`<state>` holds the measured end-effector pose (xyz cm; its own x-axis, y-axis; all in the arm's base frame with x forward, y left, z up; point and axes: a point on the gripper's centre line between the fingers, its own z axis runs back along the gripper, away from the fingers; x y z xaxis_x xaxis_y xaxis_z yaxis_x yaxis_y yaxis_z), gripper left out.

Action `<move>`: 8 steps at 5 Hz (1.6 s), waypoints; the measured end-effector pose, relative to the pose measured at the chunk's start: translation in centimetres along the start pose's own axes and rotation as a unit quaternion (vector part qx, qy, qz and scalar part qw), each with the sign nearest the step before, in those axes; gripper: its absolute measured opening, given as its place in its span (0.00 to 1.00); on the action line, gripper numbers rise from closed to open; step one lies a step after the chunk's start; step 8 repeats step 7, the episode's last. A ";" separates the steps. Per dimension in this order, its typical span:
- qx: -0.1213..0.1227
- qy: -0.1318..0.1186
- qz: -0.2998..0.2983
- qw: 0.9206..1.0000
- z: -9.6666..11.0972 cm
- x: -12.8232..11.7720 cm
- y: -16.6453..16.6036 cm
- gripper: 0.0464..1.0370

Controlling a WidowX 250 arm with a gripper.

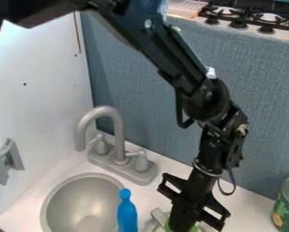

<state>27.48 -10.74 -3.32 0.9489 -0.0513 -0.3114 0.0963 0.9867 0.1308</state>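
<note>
The gripper hangs down at the bottom of the view, right of centre, over the white counter. Its lower end comes down at a green thing, of which small parts show on both sides of it; whether it holds this cannot be told. A grey metallic thing lies just left of the gripper. Further left stands a blue bottle-shaped object, at the right edge of the round sink and apart from the gripper.
Behind the sink stands a grey faucet with two handles. A green can is at the right edge. A blue-grey panel rises behind the counter, with a stove beyond it. At left is a white wall with a grey bracket.
</note>
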 end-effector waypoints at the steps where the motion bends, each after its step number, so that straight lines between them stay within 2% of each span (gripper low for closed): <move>1: -0.002 0.005 0.006 1.000 -0.3 0.2 -0.2 0.08; 2: -0.012 0.019 0.004 1.000 -0.5 0.3 -0.6 0.29; 4: -0.031 0.034 0.057 0.997 -0.3 -0.1 -0.4 0.87; 5: -0.014 0.011 0.073 0.997 2.3 -1.0 0.4 0.97; 6: 0.044 -0.003 0.061 0.997 4.3 -4.4 -0.4 0.97; 7: 0.057 -0.032 0.062 0.996 5.9 -8.5 0.3 0.96; 8: 0.057 -0.032 0.062 0.996 5.9 -8.5 0.3 0.96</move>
